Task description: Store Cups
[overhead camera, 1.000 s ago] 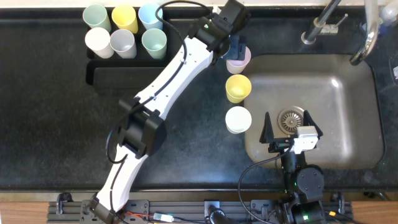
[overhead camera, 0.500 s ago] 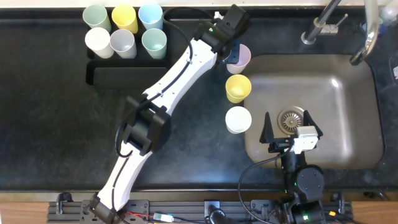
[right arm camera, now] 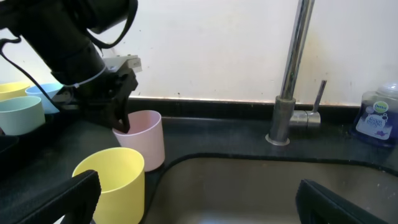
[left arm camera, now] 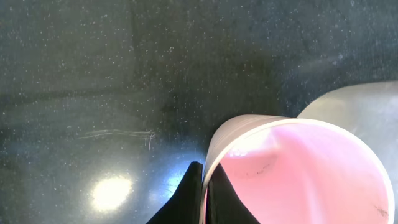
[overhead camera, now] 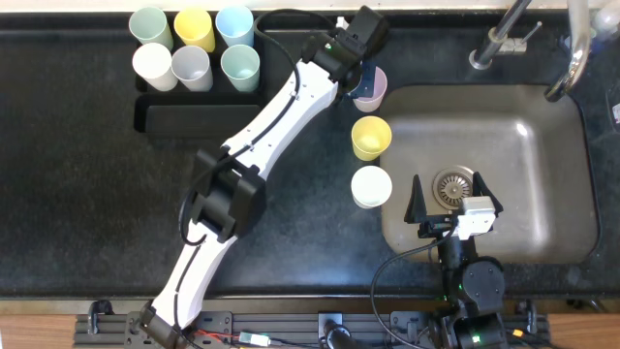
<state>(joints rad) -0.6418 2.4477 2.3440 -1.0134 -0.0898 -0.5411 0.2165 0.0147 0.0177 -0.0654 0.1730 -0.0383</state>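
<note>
Cups number nine. Six cups (overhead camera: 192,68) stand in the black tray (overhead camera: 194,118) at upper left. Three line the bench (overhead camera: 97,213) beside the sink (overhead camera: 542,145): pink cup (overhead camera: 377,93), yellow cup (overhead camera: 371,137), white cup (overhead camera: 371,185). The left fingers (left arm camera: 185,202) pinch the pink cup's rim. The right fingers (overhead camera: 413,206) are spread, over the sink.

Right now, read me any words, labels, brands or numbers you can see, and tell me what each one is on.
Soap bottle label: there is print, but it is too small and blurred to read.
Pink cup, yellow cup, white cup: plain, no text on the sides that show.
No other text can be read.
</note>
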